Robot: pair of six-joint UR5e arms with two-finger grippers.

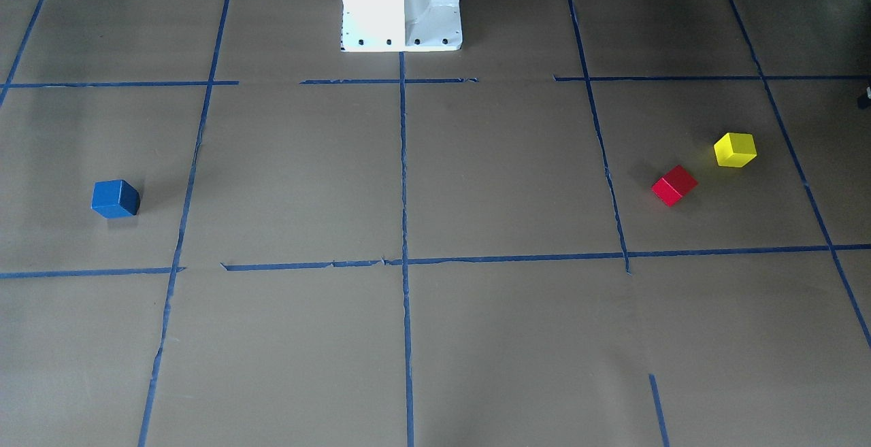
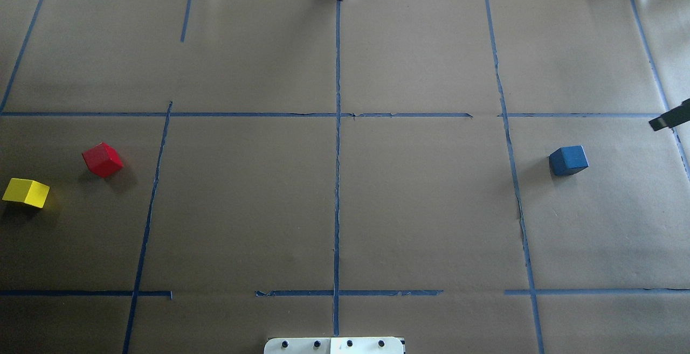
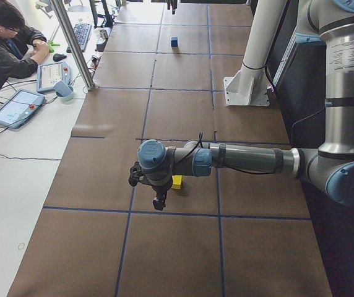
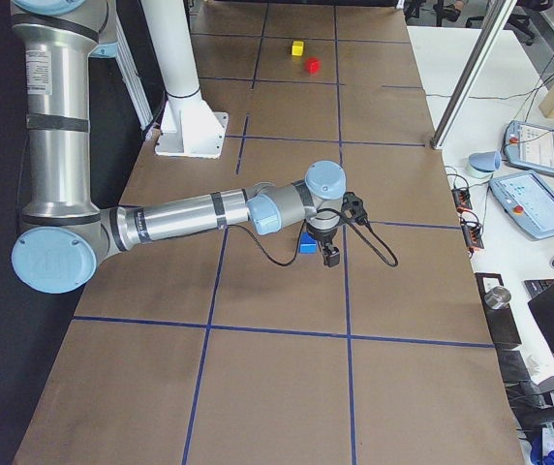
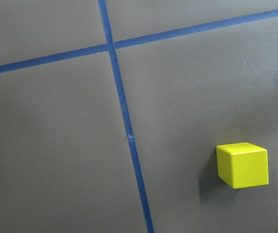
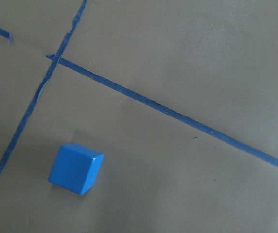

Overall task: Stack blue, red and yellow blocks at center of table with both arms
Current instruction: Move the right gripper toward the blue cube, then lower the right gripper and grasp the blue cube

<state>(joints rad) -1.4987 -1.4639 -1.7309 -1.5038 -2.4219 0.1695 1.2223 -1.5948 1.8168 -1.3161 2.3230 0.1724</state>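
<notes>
The blue block (image 2: 568, 160) lies on the table's right side and shows in the right wrist view (image 6: 76, 168). The red block (image 2: 102, 159) and the yellow block (image 2: 26, 193) lie apart on the left side. The yellow block also shows in the left wrist view (image 5: 242, 165). My left gripper (image 3: 158, 201) hangs above the table beside the yellow block (image 3: 177, 182). My right gripper (image 4: 330, 257) hangs beside the blue block (image 4: 307, 244). The right gripper is open, but I cannot tell whether the left gripper is open or shut. The red block is hidden in the exterior left view.
Blue tape lines divide the brown table into squares. The white robot pedestal (image 2: 334, 345) stands at the near middle edge. A metal post (image 3: 72, 43) and an operator (image 3: 4, 37) with tablets are at a side desk.
</notes>
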